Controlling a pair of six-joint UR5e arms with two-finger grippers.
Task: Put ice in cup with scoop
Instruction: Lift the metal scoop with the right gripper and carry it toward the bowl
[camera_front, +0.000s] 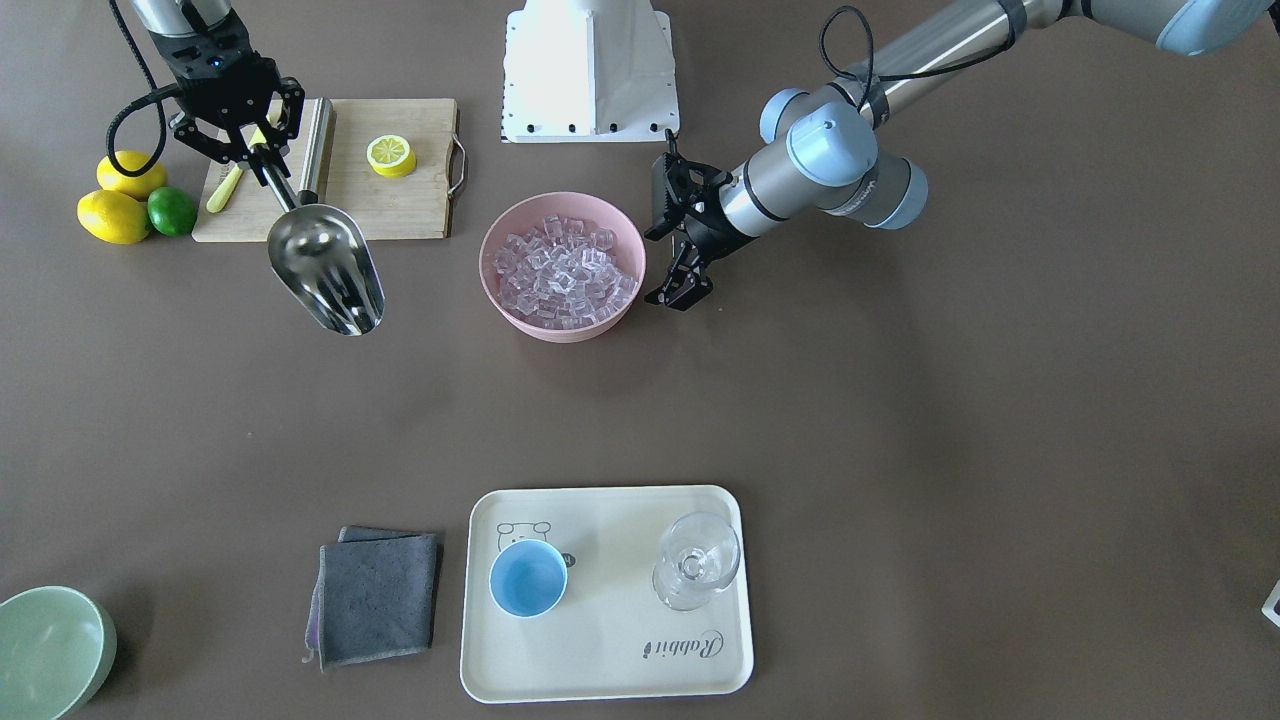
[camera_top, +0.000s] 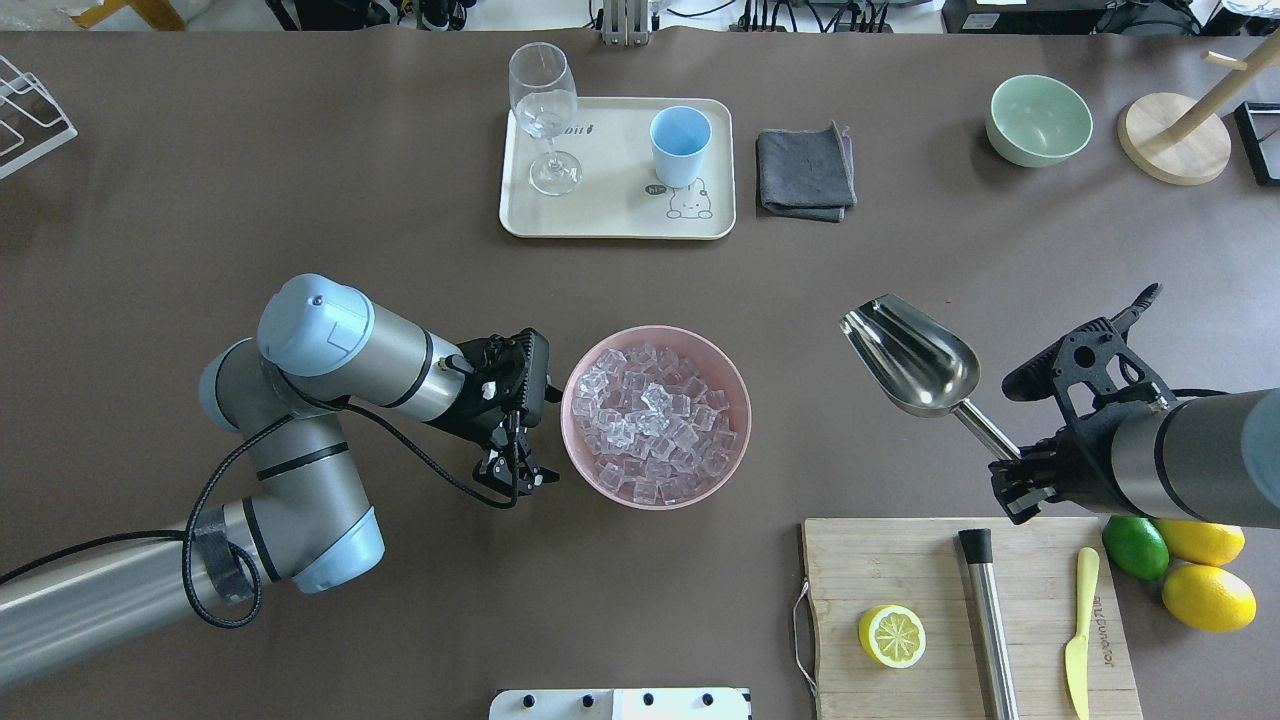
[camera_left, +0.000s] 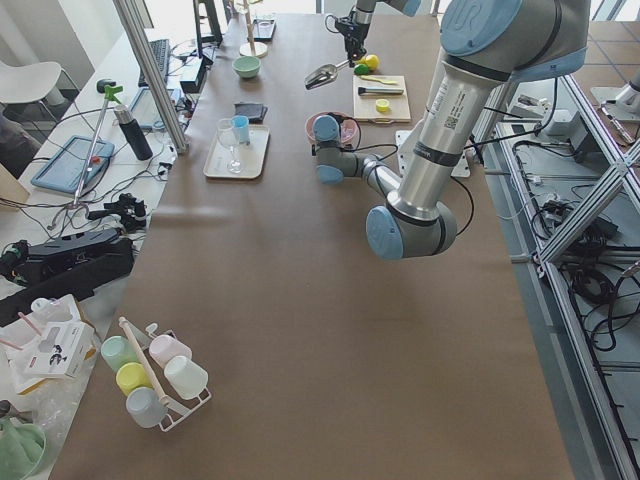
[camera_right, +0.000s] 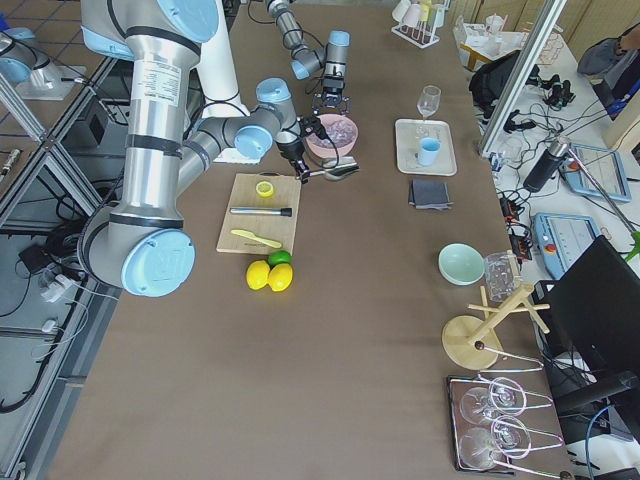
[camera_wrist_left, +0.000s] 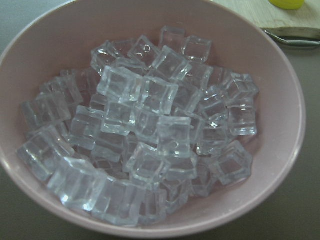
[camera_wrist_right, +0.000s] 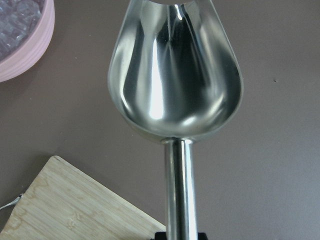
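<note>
The right hand is clamping the scoop by its rod handle, holding the empty trough above the tabletop between the cutting board and the pink bowl. The ice is sitting heaped in that bowl, with the left hand hovering spread open just beside the rim. The cup is standing on the tray, well apart.

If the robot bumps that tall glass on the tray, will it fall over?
The glass stands tall on a thin stem over a small foot, so a sideways bump would likely tip it. It looks like thin clear glass, so it may break. It looks empty, so probably light.
</note>
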